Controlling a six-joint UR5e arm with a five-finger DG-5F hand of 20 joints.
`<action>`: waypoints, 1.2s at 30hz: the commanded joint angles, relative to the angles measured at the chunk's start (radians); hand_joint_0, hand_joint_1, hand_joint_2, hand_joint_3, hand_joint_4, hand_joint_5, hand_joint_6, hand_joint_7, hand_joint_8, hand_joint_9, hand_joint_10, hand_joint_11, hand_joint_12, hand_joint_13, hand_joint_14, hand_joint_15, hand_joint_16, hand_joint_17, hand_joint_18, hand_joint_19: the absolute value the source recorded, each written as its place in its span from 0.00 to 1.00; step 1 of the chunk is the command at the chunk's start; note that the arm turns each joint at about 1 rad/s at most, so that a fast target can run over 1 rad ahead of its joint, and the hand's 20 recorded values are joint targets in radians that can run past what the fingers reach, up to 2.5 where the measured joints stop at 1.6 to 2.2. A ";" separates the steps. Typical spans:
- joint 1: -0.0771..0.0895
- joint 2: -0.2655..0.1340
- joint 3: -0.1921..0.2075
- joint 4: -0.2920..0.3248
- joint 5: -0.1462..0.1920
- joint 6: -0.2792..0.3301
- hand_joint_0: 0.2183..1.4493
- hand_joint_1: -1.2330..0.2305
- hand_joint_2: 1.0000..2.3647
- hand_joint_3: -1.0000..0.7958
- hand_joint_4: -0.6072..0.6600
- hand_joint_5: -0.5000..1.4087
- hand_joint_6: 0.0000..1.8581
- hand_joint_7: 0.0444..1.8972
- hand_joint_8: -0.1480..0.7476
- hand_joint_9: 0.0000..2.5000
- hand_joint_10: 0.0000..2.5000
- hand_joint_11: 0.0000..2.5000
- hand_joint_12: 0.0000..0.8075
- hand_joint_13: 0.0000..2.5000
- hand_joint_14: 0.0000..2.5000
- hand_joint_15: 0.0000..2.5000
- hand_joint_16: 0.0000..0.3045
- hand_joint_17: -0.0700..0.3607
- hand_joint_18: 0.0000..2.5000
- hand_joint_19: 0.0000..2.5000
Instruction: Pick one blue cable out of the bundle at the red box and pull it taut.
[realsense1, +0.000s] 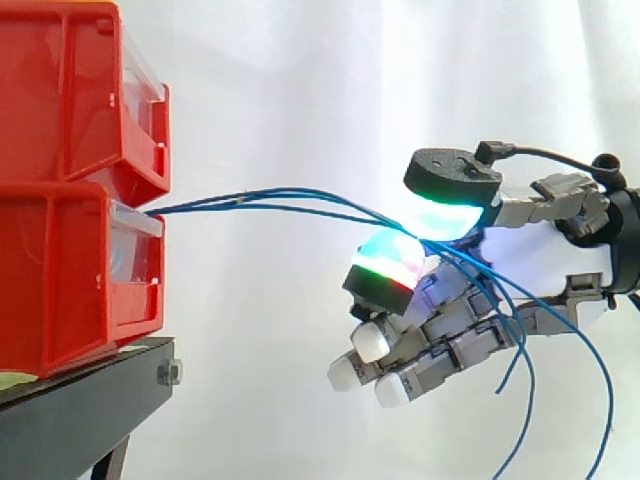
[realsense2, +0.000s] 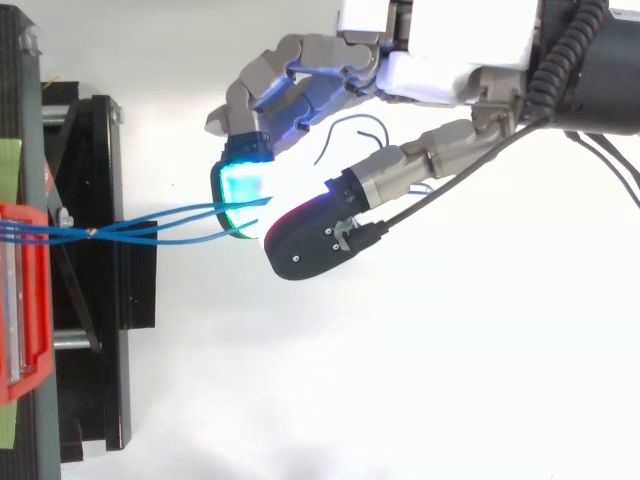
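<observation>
Step in hand: the grasp itself — the pull looks not yet done.
Hand: the hand (realsense1: 545, 250) reaches in from the right. Its thumb and one finger are curled toward each other, and their glowing pads (realsense1: 385, 262) are pinched on the blue cables (realsense1: 185, 207). The other fingers curl below, holding nothing.
Blue cables: they leave the front of the lower red box (realsense1: 80, 270), cross one another just outside it, and run across open air to the pinch. The loose ends (realsense1: 600, 420) droop below the hand.
How many held: several strands seem to run into the pinch. I cannot tell whether one has been singled out.
Tension: the strands arc gently between box and hand, so none reads as taut.
Support: the red boxes sit stacked on the black stand (realsense1: 90, 400).
Next move calls for: separating a single strand, likely by rolling the pads so the others slip free. Then a steady draw away from the box — level with the outlet, grip firm enough that the cable doesn't slide through.
</observation>
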 joint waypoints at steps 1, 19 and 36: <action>0.000 0.000 0.000 0.001 0.000 0.000 0.31 0.28 0.01 0.36 0.64 0.19 0.44 0.61 0.53 0.28 0.00 0.14 0.48 0.12 0.00 0.05 0.20 0.48 0.14 0.08; 0.000 0.000 0.000 0.004 -0.001 0.000 0.36 0.22 0.02 0.44 0.52 0.17 0.47 0.55 0.52 0.26 0.00 0.16 0.48 0.12 0.00 0.05 0.20 0.48 0.13 0.07; 0.000 0.000 0.002 0.004 -0.001 0.000 0.24 0.35 0.01 0.36 0.64 0.19 0.45 0.57 0.56 0.27 0.00 0.15 0.50 0.11 0.00 0.06 0.21 0.49 0.12 0.09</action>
